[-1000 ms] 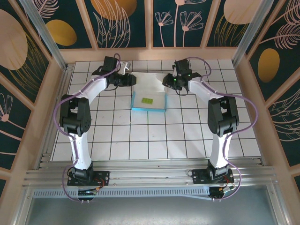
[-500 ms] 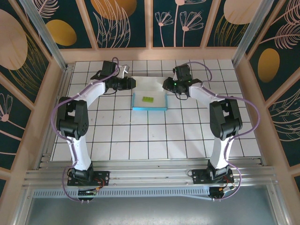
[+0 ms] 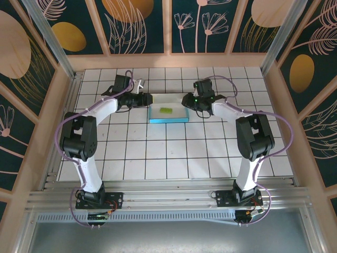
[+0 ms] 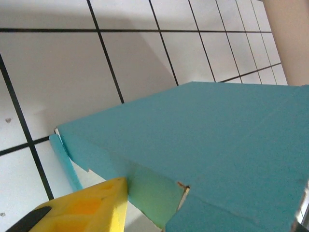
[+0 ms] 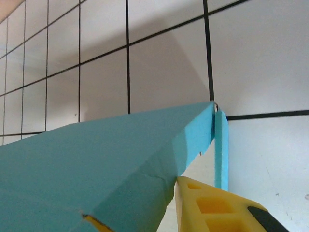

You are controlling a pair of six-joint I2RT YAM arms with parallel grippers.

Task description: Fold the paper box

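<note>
The paper box [image 3: 168, 120] lies on the tiled floor at mid-back, with a teal rim and a white inside. A small yellow-green slip [image 3: 165, 109] lies in it. My left gripper [image 3: 149, 99] is at its back left corner and my right gripper [image 3: 185, 100] at its back right corner. In the left wrist view a teal panel of the box [image 4: 217, 140] runs across my left gripper [image 4: 207, 203], with one yellow finger [image 4: 87, 208] against its folded edge. In the right wrist view a teal box panel [image 5: 106, 159] sits in my right gripper [image 5: 135, 200], beside a yellow finger [image 5: 217, 208].
The white tiled floor [image 3: 174, 153] stretches in front of the box towards the arm bases. Wooden walls [image 3: 168, 60] close the back and both sides. A narrow teal side flap [image 5: 221, 150] stands beside the box corner.
Both grippers have come down and forward, level with the box's back corners. The white back flap that reached behind the box is folding over, so the box looks shorter.
</note>
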